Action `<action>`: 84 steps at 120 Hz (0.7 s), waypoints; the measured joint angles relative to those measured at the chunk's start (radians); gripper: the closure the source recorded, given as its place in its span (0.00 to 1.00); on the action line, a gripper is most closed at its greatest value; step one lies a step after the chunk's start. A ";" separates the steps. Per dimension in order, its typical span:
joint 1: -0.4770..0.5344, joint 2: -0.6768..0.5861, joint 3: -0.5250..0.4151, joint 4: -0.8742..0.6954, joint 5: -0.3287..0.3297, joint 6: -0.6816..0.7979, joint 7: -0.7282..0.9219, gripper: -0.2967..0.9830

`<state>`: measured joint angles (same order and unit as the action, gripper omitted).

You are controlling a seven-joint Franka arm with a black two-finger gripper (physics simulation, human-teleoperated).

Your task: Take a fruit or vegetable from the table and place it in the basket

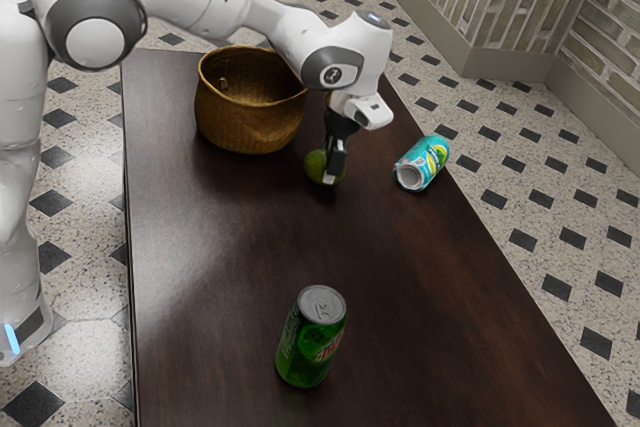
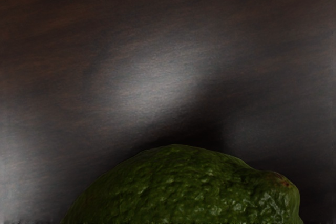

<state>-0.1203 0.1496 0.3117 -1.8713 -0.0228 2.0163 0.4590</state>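
Relation of fruit, claw and basket. The basket (image 1: 245, 125) is the landmark. The green fruit (image 1: 315, 165), rough-skinned and probably a lime or an avocado, lies just beyond the basket toward the exterior view's right and a little nearer that camera. The claw (image 1: 331, 177) points down at the fruit and overlaps it in the exterior view, so the two coincide in place and the basket lies beside both. Whether the claw is open or gripping the fruit cannot be told, nor whether the fruit touches the bench (image 1: 210, 297) or hangs just over it. In the wrist view the fruit's long axis runs crosswise beneath the hand, with a blunt nub (image 2: 279, 181) at one end (a useful marker, should the fruit roll).

The step in hand is judged to be the grasp or the very start of the lift. The coming move calls for a firm hold, then a rise clear of the basket's wall before any travel toward the exterior view's left; a low path would probably strike that wall. The rounded skin could slip if held off centre. Farther from the basket, the teal can (image 1: 422, 163) lies on its side toward the exterior view's right, and the green can (image 1: 311, 337) stands upright well apart, nearer that camera
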 joint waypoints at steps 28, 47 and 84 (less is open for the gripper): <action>-0.002 -0.039 -0.006 0.100 0.026 -0.086 -0.002 0.47; -0.008 -0.082 -0.010 0.231 0.063 -0.191 -0.005 0.49; 0.043 -0.126 0.050 0.285 0.093 -0.311 -0.011 0.54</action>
<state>-0.0774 0.0232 0.3617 -1.5867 0.0701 1.7055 0.4477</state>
